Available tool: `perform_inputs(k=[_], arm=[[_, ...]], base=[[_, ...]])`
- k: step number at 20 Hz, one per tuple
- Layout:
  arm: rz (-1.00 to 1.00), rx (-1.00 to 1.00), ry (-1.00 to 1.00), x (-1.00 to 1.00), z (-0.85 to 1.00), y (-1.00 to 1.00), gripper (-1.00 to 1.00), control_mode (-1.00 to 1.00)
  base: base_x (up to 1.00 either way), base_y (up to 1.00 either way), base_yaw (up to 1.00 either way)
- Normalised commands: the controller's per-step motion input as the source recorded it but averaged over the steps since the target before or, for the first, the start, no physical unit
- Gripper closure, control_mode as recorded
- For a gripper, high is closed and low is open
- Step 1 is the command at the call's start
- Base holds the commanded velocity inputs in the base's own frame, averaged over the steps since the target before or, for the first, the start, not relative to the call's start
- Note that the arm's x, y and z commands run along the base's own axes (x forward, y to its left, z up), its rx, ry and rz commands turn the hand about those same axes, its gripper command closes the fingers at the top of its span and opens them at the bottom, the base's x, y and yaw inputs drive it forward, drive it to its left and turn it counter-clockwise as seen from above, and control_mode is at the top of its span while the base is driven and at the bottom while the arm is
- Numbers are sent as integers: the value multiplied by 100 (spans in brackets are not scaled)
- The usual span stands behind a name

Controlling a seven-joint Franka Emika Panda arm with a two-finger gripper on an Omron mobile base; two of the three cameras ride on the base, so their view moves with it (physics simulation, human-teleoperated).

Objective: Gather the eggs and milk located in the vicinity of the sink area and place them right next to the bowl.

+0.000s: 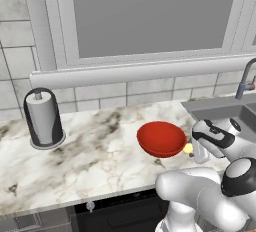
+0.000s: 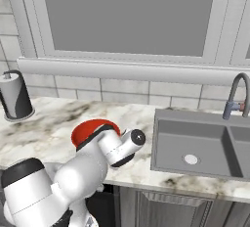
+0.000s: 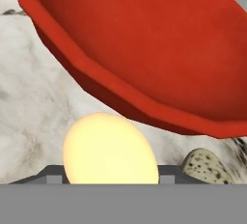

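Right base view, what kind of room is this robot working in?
A kitchen, most likely: a marble-patterned counter holds a grey steel double-basin sink with a curved faucet, a paper-towel holder stands by the tiled wall, and a red bowl sits on the counter.

A black-and-grey paper-towel holder (image 1: 44, 119) stands upright at the left on the marble counter (image 1: 90, 161). A wide window (image 1: 150, 13) spans the top of the frame above the tiled wall (image 1: 15, 51).
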Motion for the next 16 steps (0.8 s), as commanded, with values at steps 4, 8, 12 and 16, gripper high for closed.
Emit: perform_inputs(k=[4,8,12,16], arm=[[-2,0,0,0,-3,0,-100,-100],[-3,0,0,0,0,0,-100,-100],[-5,0,0,0,0,0,-100,-100],[-5,0,0,-9,5,0,-100,-100]], base=[[0,0,0],[0,0,0],[0,0,0],[0,0,0]])
